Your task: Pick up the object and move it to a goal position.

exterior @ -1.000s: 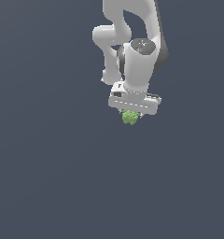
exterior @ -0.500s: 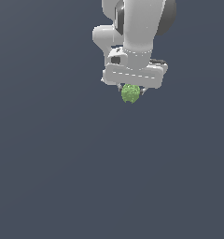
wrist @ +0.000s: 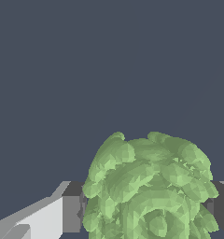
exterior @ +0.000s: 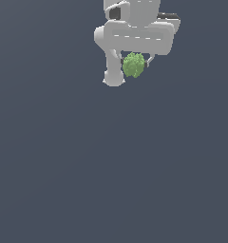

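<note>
Near part of the scene: bare dark grey floor (exterior: 111, 180), nothing on it, no goal marker that I can spot.

Further back and high up, toward the exterior view's right: the white gripper (exterior: 135, 66) with the object (exterior: 133, 65) in it. Object is a small light-green bumpy blob, broccoli-like, roughly round, so no real long axis to line up. It hangs directly below the wide white hand body, clear of the floor, well apart from it.

Wrist view: object (wrist: 149, 186) fills the space between the two fingers (wrist: 71, 214); grey pads press in on both sides (right one barely peeks out at the frame edge). Jaws closed down to the blob's width, clamped on it, not fully together. The gripper (wrist: 149, 212) midpoint sits at the blob itself.

Key relation: object centred between the fingers, straight under the palm, much narrower than the hand, so it goes wherever the arm goes.

Judgement: pick is done, carry phase under way; remaining is travel to a goal that these views don't show. Risk is the lumpy surface rolling in the pinch (contact patches look small).

Behind the gripper: white arm links (exterior: 113, 61) rising out of frame.
</note>
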`<state>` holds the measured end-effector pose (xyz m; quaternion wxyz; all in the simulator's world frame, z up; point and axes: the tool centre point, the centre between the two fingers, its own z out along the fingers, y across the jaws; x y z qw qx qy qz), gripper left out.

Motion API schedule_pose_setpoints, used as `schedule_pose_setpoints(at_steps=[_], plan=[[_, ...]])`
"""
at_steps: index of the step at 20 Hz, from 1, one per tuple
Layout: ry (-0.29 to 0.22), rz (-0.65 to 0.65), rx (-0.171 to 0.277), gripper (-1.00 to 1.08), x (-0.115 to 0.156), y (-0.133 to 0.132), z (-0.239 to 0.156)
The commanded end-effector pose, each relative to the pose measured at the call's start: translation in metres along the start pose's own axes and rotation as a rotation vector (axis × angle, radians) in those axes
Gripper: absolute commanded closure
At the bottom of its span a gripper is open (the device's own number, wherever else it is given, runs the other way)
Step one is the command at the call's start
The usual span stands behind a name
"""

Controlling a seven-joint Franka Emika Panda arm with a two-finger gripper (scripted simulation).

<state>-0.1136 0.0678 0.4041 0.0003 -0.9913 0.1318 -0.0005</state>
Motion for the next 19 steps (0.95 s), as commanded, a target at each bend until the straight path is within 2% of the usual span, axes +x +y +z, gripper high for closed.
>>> schedule_pose_setpoints(at_steps=[1,10,19], plan=[[-0.001,0.0,0.0,1.08,-0.005,0.003,-0.025],[-0.001,0.0,0.0,1.08,-0.015,0.011,-0.085],[-0.001,0.0,0.0,1.08,-0.017,0.012,-0.104]])
